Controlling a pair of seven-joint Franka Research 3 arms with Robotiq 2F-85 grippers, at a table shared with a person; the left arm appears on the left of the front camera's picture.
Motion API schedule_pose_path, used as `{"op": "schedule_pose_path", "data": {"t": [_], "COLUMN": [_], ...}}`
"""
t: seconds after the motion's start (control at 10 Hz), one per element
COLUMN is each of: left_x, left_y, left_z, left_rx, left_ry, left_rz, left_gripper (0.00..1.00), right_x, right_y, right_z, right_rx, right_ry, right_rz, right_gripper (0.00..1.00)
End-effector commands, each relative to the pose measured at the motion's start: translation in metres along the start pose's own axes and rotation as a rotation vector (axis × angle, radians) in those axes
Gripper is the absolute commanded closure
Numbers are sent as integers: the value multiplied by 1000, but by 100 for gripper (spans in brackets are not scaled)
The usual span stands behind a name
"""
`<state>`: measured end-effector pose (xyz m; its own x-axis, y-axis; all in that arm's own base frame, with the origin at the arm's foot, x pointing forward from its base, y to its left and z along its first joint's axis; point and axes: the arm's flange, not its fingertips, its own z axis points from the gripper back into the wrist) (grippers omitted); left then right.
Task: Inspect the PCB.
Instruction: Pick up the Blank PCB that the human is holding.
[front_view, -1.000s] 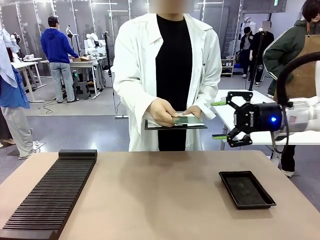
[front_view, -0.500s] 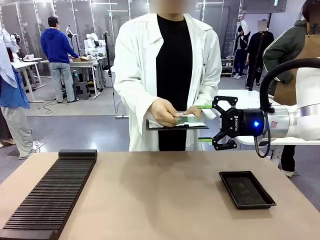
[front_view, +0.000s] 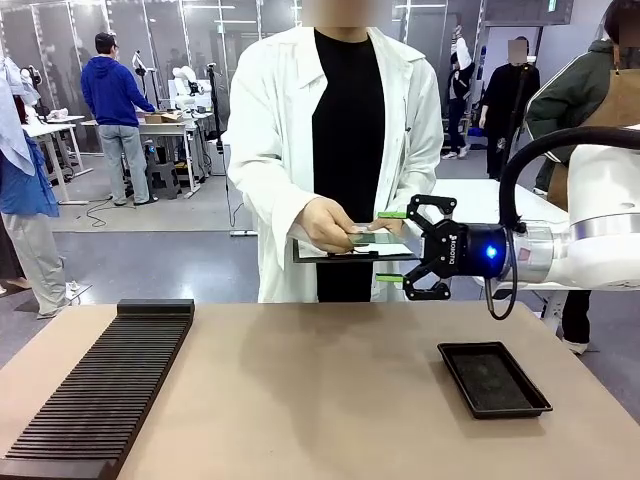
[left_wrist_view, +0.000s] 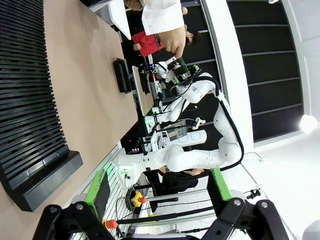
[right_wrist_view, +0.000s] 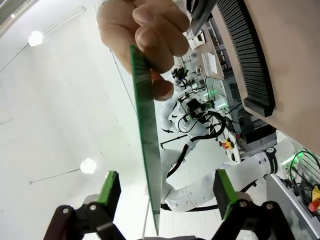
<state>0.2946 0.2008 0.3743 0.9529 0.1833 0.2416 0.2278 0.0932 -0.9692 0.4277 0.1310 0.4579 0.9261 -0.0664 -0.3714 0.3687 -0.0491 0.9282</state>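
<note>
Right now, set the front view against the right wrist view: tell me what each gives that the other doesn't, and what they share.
Front view: the black tray lying on the table, and the person's white coat. Right wrist view: the circuit board seen edge-on between the green pads of the right gripper, with a gap on each side, so the jaws stand open around it without gripping. Shared: the board, the person's hand holding it, and the ribbed black rack.

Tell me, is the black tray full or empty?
Empty. The black tray on the table shows only its bare dark floor; nothing lies in it.
</note>
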Motion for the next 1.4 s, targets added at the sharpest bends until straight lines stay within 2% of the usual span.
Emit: {"op": "schedule_pose_path", "data": {"t": [0.0, 0.1, 0.4, 0.5, 0.6, 0.8, 1.3], "left_x": [0, 0, 0, 0, 0, 0, 0], "left_y": [-2, -2, -2, -2, -2, -2, -2], "left_z": [1, 1, 1, 1, 1, 1, 1], "left_rx": [14, 14, 14, 14, 14, 14, 14], "left_ry": [-4, -4, -4, -4, -4, -4, -4], "left_rz": [-3, -3, -3, -3, -3, -3, -3], "left_gripper": [0, 0, 0, 0, 0, 0, 0], "right_x": [7, 7, 7, 7, 6, 7, 5], "right_y": [3, 3, 4, 4, 4, 3, 1], "right_z": [-10, -11, -12, -13, -13, -13, -14], "right_rx": [22, 28, 47, 48, 51, 54, 40], "right_ry": [22, 32, 45, 49, 52, 53, 74], "right_rz": [9, 10, 8, 7, 7, 2, -1], "right_gripper": [23, 31, 63, 70, 83, 100, 100]}}
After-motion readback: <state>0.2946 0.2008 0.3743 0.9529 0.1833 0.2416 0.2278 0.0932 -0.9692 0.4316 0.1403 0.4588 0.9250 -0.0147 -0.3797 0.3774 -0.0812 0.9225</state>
